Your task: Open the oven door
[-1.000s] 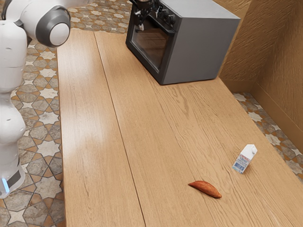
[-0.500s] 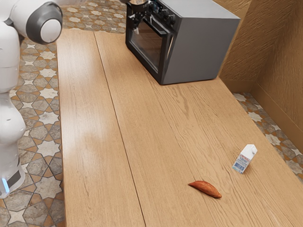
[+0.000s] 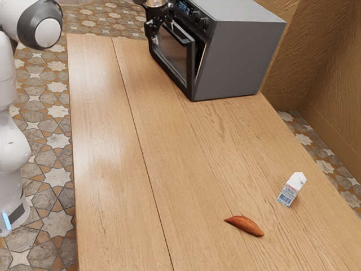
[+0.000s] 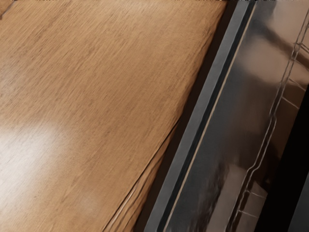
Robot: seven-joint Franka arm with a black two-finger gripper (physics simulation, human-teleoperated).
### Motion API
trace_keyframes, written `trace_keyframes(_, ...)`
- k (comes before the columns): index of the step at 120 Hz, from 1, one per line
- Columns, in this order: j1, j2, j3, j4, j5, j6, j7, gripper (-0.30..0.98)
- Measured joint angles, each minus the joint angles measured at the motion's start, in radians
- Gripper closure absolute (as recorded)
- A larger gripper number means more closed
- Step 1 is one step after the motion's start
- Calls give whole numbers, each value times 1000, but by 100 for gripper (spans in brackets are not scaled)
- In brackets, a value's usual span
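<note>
A: Starting at the exterior view's left: what do we log?

B: Arm [image 3: 10,127] mounted beside the worktop [image 3: 107,147], reaching over it to the oven front. Gripper [image 3: 152,29] at the far end of the handle [image 3: 183,35]. We cannot tell whether it is open or closed, nor confirm a grip on the bar.

A: Why there?

B: Our reading: the oven door [image 3: 173,52] hinges along its bottom edge, so the handle near the top gives the best leverage.

A: Door state?

B: Ajar. Top tilted out from the oven body [image 3: 240,53], a narrow wedge visible along the side, bottom edge close in. We judge the task under way, well short of fully open. Next, we would draw the handle outward and down in an arc; a straight pull might slip off.

A: Any writing?

B: Blue-lit display [image 3: 185,7] above the door, too small for us to read; knobs [image 3: 199,21] beside it. No brand legible.

A: Further right?

B: Sweet potato [image 3: 245,226] lying on the worktop, then a white carton [image 3: 291,189] standing near it. Red and blue print on the carton, wording unreadable to us. Both sit well apart from the oven, so we expect no obstruction to the door.
</note>
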Motion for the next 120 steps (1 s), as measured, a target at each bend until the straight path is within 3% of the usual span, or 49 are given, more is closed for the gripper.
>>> trace_keyframes(55,24,-166,-3,-182,1,26,0,0)
trace_keyframes(78,116,-418,-7,-370,4,24,1,0)
trace_keyframes(82,117,-458,-32,-371,7,17,0,0)
trace_keyframes(88,110,-468,-150,-273,11,-25,-21,0)
trace_keyframes(94,-1,-408,-237,-89,14,-116,-72,0)
trace_keyframes(102,-214,-316,-277,84,31,-236,-144,0)
trace_keyframes(110,-371,-271,-287,124,50,-330,-209,0)
trace_keyframes(120,-438,-236,-291,93,57,-415,-281,0)
